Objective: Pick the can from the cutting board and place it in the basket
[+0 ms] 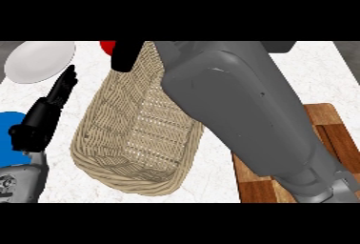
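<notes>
The woven basket [134, 138] lies in the middle of the white counter. My right forearm [239, 105] reaches from the lower right across the basket's right rim to its far end. Of the right hand [125, 56] only a black finger shows, above the basket's far left corner. It curls against a red can [107, 46], of which only a small part is seen at the view's top edge. The rest of that hand is hidden behind the forearm. No can stands on the visible part of the wooden cutting board [330, 138] at the lower right.
My left hand [44, 112] rests open at the left, fingers pointing up. A white plate [38, 61] sits at the far left corner. A blue object [10, 125] lies at the left edge, partly behind the left hand.
</notes>
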Robot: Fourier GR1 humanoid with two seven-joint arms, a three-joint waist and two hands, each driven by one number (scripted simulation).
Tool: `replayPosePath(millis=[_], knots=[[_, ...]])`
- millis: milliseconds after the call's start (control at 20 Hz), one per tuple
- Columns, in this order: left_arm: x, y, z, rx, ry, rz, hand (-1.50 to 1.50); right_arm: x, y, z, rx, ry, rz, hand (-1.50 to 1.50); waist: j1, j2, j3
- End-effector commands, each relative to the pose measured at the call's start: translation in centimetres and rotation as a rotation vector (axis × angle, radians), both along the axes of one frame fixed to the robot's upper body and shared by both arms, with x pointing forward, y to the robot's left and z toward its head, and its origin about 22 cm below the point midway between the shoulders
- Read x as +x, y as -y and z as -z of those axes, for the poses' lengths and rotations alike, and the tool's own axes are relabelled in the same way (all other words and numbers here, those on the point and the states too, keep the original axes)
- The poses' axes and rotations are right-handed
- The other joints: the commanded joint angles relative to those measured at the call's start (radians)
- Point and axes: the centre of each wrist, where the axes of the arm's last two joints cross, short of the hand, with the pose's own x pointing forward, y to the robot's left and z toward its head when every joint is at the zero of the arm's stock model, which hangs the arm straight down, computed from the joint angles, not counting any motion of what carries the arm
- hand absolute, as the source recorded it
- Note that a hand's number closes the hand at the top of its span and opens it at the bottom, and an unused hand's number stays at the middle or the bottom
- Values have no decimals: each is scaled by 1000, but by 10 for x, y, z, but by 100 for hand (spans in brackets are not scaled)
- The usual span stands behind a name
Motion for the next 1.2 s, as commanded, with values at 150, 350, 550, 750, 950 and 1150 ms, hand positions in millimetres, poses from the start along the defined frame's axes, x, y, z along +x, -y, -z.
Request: replayPosePath(millis=[150, 350, 550, 750, 950, 1150], knots=[[-4, -1, -5, 4, 1, -18, 0, 0, -5, -5, -268, -47, 86, 150, -8, -6, 1], [5, 12, -13, -16, -1, -7, 0, 0, -20, 4, -311, -117, 16, -150, -11, -4, 1], [-1, 6, -11, 4, 6, -11, 0, 4, -11, 10, -222, -178, -39, -150, -9, -3, 2], [-1, -10, 8, -7, 1, -17, 0, -2, -5, -5, -109, -157, -40, -150, -9, -2, 1], [1, -8, -8, 2, -2, -10, 0, 16, 18, 0, 166, -62, 12, -150, -4, 0, 2], [-2, -8, 5, 2, 7, -3, 0, 16, 30, -14, 380, 30, 175, -150, -6, 1, 1]])
